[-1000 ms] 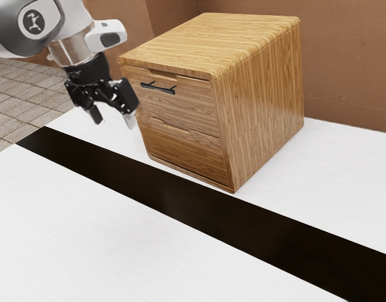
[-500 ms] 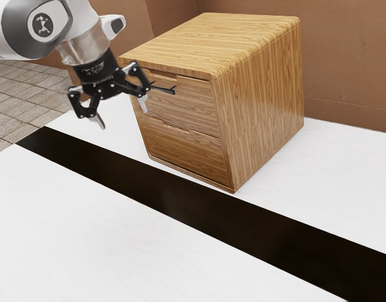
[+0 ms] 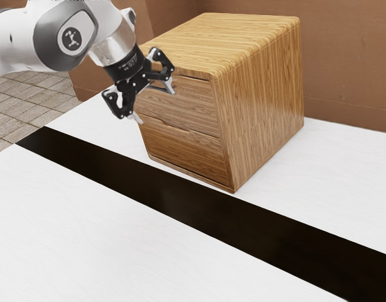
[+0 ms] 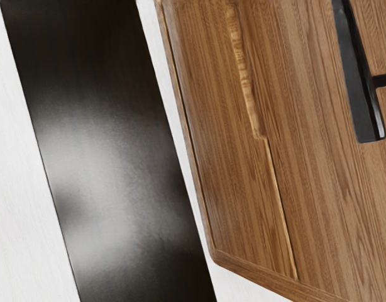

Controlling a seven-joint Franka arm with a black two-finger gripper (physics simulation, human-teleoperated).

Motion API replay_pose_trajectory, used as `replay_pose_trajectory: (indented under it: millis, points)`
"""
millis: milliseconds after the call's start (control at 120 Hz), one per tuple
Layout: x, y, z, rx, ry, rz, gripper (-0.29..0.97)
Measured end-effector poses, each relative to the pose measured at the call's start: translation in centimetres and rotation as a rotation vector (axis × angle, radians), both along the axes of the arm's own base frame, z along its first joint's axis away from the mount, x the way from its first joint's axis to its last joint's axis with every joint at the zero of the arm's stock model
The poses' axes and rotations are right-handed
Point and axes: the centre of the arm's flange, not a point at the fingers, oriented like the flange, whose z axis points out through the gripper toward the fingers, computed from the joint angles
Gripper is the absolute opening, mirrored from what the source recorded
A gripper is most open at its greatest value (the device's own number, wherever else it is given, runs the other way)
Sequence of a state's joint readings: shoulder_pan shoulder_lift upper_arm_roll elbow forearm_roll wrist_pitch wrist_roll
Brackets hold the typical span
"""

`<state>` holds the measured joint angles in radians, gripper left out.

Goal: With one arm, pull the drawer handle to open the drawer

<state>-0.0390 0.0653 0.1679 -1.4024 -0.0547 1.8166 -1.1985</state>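
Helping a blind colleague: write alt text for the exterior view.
A white robot arm holds its open end effector at the top drawer front of a wooden cabinet, which stands on a white table crossed by a black stripe.

You had a flat white tabletop [image 3: 86,251] crossed by a glossy black stripe [image 3: 199,211], with a boxy striped-grain wooden cabinet [image 3: 256,94] standing directly on it.

Top drawer [image 3: 188,104] of the light wood-grain cabinet [image 3: 256,94] is sitting flush with the front, looking shut. Slim black bar handle [image 4: 356,69] is running across the drawer's upper part.
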Motion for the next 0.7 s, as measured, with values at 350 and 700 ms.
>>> replay_pose_trajectory:
  millis: [350, 700]
  points:
    - [-0.3, 2.7, 0.1, -0.046, -0.028, 0.178, 0.68]
    - [-0.6, 4.7, 0.2, -0.071, -0.038, 0.284, 0.68]
